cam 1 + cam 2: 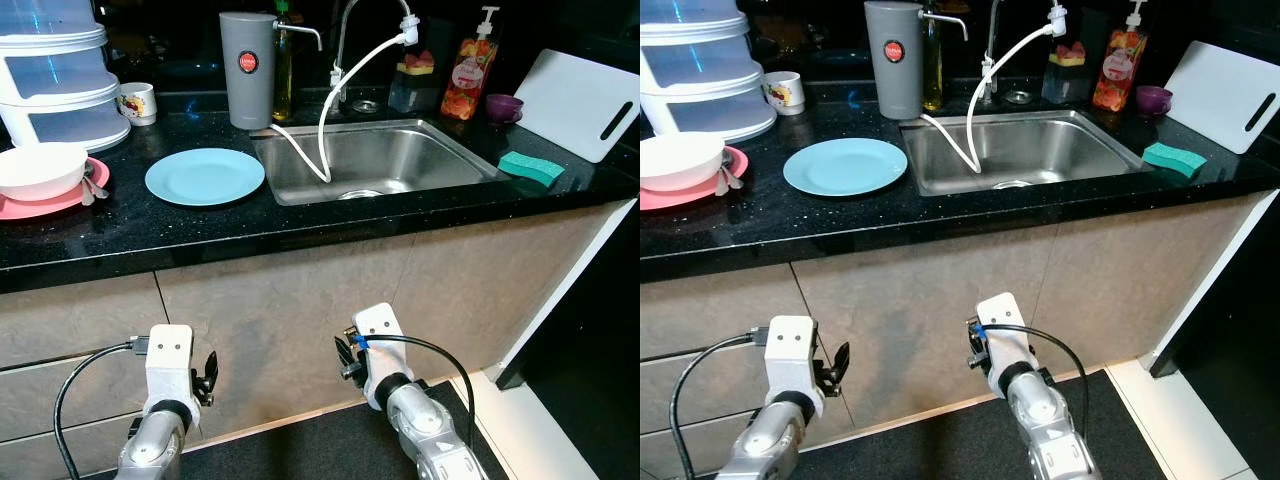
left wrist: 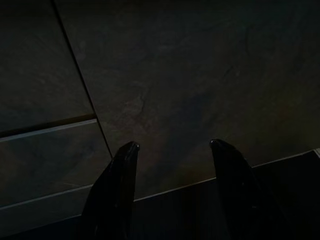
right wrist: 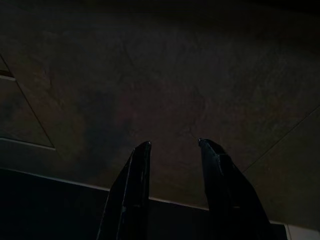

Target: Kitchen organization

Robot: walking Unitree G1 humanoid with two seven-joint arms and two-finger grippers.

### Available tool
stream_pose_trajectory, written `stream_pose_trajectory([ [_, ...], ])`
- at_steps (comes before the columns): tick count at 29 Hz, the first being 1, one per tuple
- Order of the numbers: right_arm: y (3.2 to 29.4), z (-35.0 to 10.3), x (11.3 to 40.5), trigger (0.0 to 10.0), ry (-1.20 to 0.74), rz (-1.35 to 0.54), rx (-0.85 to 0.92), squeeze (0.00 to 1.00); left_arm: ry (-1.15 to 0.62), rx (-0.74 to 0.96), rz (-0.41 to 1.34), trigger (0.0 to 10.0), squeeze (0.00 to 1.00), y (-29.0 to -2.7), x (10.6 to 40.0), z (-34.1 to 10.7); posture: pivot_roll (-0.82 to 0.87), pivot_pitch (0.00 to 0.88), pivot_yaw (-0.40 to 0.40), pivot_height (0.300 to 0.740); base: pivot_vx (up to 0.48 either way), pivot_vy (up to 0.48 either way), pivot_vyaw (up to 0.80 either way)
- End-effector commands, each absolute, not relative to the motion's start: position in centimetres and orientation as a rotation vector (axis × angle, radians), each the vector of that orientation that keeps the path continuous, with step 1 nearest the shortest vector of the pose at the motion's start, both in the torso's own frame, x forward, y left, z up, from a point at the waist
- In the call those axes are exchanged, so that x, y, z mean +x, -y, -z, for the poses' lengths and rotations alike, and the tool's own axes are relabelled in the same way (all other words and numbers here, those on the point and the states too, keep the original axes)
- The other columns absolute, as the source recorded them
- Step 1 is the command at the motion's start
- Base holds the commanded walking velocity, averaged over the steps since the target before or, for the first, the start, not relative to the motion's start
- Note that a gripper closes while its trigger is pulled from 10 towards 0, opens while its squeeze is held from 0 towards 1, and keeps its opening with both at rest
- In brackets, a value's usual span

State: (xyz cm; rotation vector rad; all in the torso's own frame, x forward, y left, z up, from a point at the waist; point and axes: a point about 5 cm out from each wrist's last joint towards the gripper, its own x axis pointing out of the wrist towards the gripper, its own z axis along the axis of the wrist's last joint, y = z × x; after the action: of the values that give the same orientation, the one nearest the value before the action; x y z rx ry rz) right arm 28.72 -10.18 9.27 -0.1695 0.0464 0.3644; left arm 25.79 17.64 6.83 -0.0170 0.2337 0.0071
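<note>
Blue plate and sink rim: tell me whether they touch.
Apart. In the left eye view a strip of black counter shows between the blue plate and the sink's steel rim.

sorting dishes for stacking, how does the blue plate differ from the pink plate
The blue plate lies bare beside the sink; the pink plate carries a white bowl and spoons. The blue plate shows whole; the pink plate is largely covered. Both lie flat on the black counter.

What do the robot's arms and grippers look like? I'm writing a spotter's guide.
Both arms are silver metal tubes ending in white boxy wrist blocks. A black cable loops to each block. The left gripper and right gripper each have two long, tapered, glossy black fingers.
</note>
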Motion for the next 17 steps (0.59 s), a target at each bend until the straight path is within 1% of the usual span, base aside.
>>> stream_pose_trajectory([
  [1,10.46,-9.36,28.68,10.0,-0.056,-0.359,-0.171,0.00,-0.244,-0.022,-0.008,10.0,0.00,-17.50,25.56,-6.73,-0.05,0.052,-0.016,0.740,0.000,0.000,0.00],
  [9,10.45,-9.46,28.49,10.0,-0.055,-0.362,-0.170,0.00,-0.252,-0.046,-0.035,10.0,0.00,-17.80,25.27,-6.67,-0.05,0.075,-0.017,0.740,0.000,0.000,0.00],
  [17,10.41,-9.63,28.59,10.0,-0.054,-0.360,-0.170,0.00,-0.258,-0.033,-0.018,10.0,0.00,-17.68,25.42,-6.72,-0.05,0.087,-0.006,0.740,0.000,0.000,0.00],
])
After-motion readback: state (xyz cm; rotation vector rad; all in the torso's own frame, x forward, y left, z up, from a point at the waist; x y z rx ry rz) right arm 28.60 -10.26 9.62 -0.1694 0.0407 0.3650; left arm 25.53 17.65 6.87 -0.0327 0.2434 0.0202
